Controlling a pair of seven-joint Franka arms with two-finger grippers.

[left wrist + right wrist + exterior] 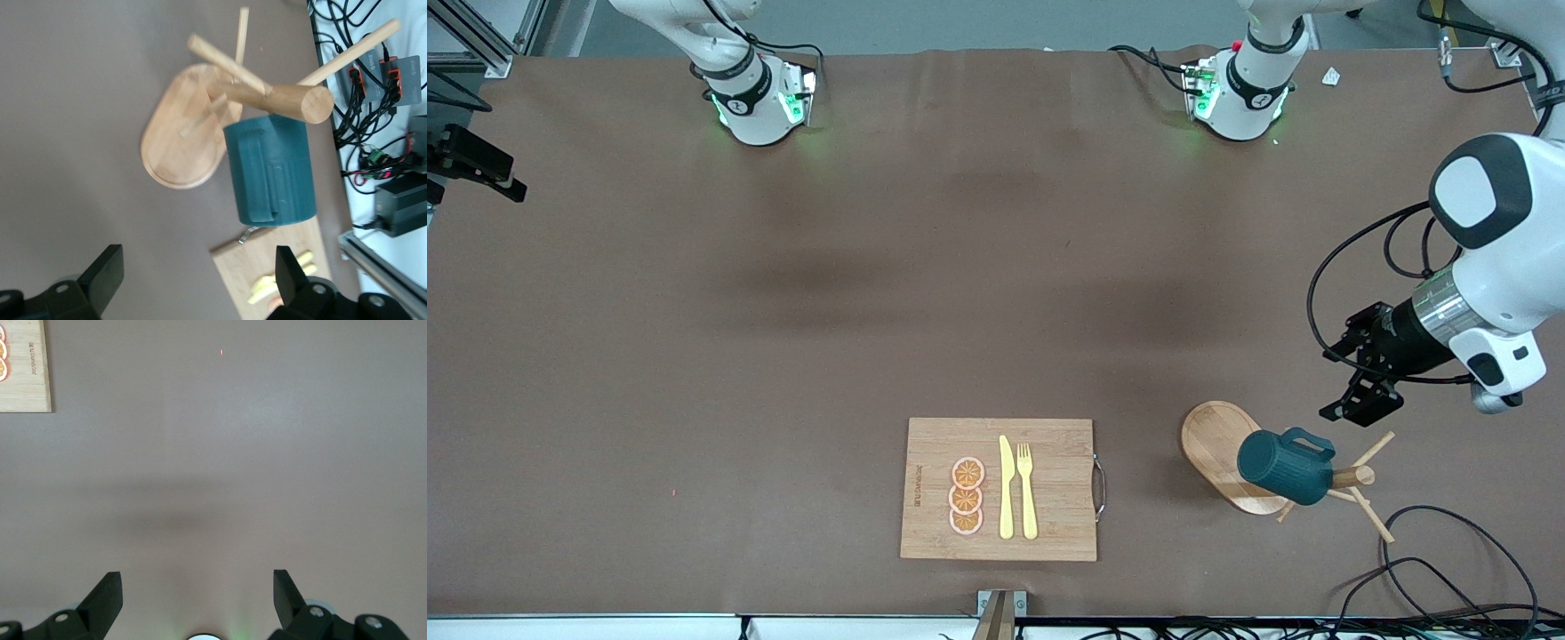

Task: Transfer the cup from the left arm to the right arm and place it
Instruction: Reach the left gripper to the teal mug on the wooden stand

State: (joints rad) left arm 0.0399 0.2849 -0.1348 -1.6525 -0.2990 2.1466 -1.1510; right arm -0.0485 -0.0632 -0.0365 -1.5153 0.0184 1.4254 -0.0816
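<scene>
The dark teal ribbed cup (pixel 1285 467) hangs tilted on a peg of the wooden peg rack (pixel 1352 477), whose oval base (pixel 1214 449) rests on the table near the left arm's end. The cup's handle (pixel 1307 438) points up toward my left gripper (pixel 1352 414), which is open, empty and in the air just above the cup and rack. In the left wrist view the cup (pixel 270 170) lies ahead of the open left gripper (pixel 198 260), apart from it. My right gripper (pixel 197 581) is open and empty over bare table near its base, partly in the front view at its left edge.
A bamboo cutting board (pixel 1058 444) with a yellow knife, a fork and three orange slices lies near the table's front edge, beside the rack. Loose black cables (pixel 1432 551) lie at the front corner near the rack.
</scene>
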